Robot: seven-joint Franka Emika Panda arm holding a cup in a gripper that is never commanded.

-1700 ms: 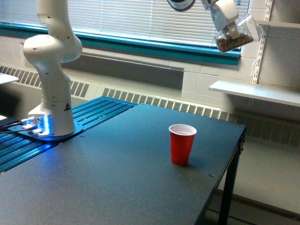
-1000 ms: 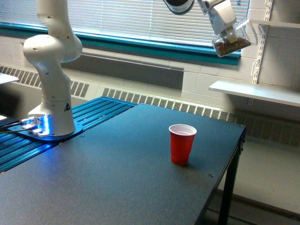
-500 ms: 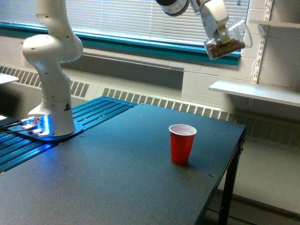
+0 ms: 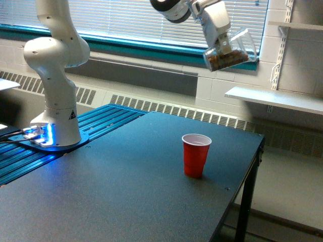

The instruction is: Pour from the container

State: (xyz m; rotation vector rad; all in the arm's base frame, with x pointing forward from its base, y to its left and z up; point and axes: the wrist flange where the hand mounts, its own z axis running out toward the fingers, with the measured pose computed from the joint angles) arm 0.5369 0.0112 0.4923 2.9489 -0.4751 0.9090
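We see a dark table (image 4: 116, 191) filling the lower half of the frame, its far right corner ending near the right edge above a black leg. Behind it, across the top of the frame, runs a window with white blinds (image 4: 126, 17) over a teal sill, and a white shelf (image 4: 275, 98) juts from the block wall at the right.

At the left of the frame stands the white robot arm (image 4: 53, 70), its base resting on a blue ribbed platform (image 4: 101, 121) with a blue glow at its foot. The arm leaves the frame at the top and comes back in at the upper middle, where its wrist ends in the gripper (image 4: 222, 44).

The gripper's fingers are closed on the container (image 4: 229, 50), a clear cup held high in the upper right of the frame, tilted to one side. We can make out brown material lying in its lower part. It hangs well above the table and a little to the right of the red cup (image 4: 196, 155).

The red cup stands upright on the table at the right of centre, its white inside showing at the rim, well apart from the arm's base.
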